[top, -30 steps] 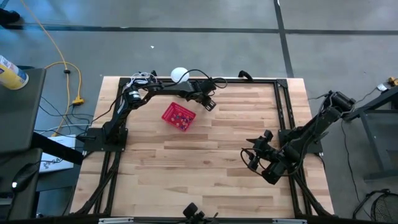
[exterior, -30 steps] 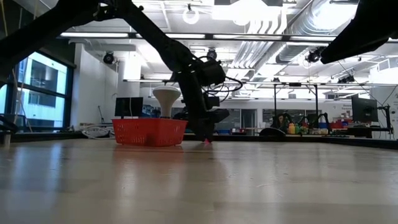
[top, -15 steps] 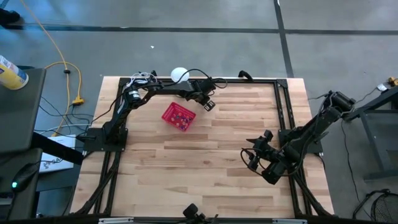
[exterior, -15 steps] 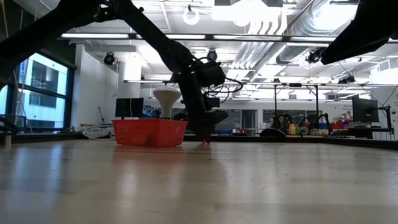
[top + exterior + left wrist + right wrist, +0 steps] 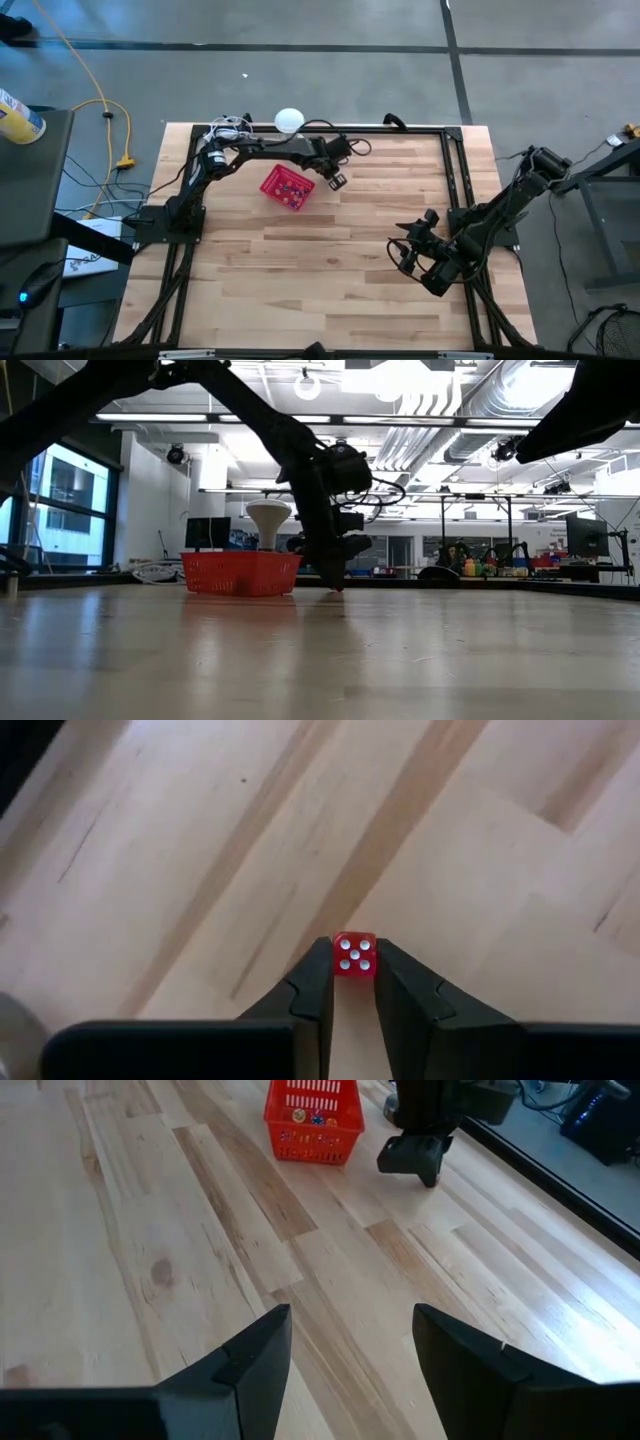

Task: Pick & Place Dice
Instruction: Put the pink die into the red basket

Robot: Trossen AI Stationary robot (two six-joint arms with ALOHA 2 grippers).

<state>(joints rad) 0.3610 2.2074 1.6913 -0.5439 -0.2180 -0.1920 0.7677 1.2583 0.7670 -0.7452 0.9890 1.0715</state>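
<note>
A tiny red die (image 5: 354, 955) with a five-spot face showing sits between the fingertips of my left gripper (image 5: 353, 982), which is shut on it. That gripper (image 5: 337, 180) stands just right of the small red mesh basket (image 5: 288, 188) at the table's far side, pointing steeply down. It also shows in the low view (image 5: 336, 582). Several more dice (image 5: 312, 1120) lie inside the basket (image 5: 313, 1118). My right gripper (image 5: 350, 1350) waits open and holding nothing near the table's right edge (image 5: 405, 255). My left gripper pinches the red die by two opposite side faces (image 5: 340, 958) between its two fingertips. The fingers come from above, slanting down. The die sits at their very ends with its five-spot face toward the wrist camera. Whether it rests on the wood or hangs just above it, I cannot tell.
A white round-topped object (image 5: 289, 120) stands at the table's far edge behind the basket. A dark frame (image 5: 455, 170) runs around the tabletop. Bare wood (image 5: 300, 270) stretches across the middle and near side.
My left gripper has gone a little toward the table's near edge, staying right of the basket. The small red die that showed under its tips in the low view is now hidden there by the fingers.
</note>
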